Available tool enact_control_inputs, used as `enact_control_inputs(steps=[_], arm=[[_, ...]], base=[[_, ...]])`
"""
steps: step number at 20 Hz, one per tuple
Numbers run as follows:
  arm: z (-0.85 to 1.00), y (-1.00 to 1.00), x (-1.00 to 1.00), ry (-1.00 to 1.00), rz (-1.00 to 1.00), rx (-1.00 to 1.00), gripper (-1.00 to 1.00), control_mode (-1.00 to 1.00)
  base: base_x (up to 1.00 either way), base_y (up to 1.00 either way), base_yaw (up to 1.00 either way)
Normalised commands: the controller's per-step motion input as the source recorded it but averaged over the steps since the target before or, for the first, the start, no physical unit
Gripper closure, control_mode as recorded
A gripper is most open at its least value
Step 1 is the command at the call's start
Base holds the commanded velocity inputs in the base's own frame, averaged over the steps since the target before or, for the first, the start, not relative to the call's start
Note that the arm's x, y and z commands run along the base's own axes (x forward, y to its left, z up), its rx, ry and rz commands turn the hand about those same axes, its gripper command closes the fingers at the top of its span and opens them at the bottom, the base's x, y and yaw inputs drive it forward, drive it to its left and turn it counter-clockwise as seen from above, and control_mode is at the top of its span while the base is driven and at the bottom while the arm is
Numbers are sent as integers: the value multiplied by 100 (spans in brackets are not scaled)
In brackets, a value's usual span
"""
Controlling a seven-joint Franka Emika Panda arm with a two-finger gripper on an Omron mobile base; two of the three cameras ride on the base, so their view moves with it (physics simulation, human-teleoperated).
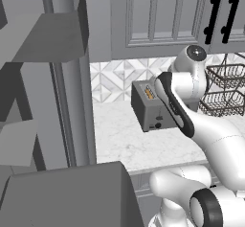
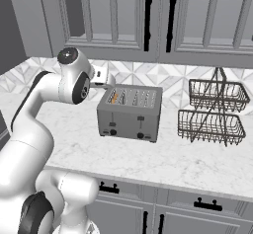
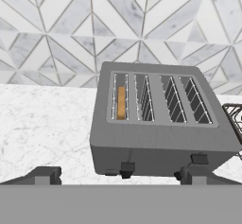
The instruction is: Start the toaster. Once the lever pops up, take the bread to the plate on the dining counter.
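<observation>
toaster (image 2: pixel 130 112) sits on the white marble bench (image 2: pixel 188 164) against the tiled backsplash (image 3: pixel 71 34), knobs on its front face. bread (image 3: pixel 121 102) stands upright in the leftmost slot as seen from the front, only its golden top edge showing. end effector (image 3: pixel 118 175) hovers above and in front of the toaster, fingers spread wide apart, released, grasping nothing, not touching the toaster. two-tier wire basket (image 2: pixel 215 112) stands on the bench right of the toaster, apart from it. grey cabinets (image 2: pixel 148 16) with black handles hang above.
</observation>
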Motion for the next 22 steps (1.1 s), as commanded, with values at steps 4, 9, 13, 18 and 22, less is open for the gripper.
enact_control_inputs(steps=[4,9,13,18,22], arm=[[0,0,0,0,0,0,-100,-100],[0,0,0,0,0,0,-100,-100],[0,0,0,0,0,0,-100,-100],[0,0,0,0,0,0,-100,-100],[0,0,0,0,0,0,-100,-100]], base=[[0,0,0],[0,0,0],[0,0,0],[0,0,0],[0,0,0]])
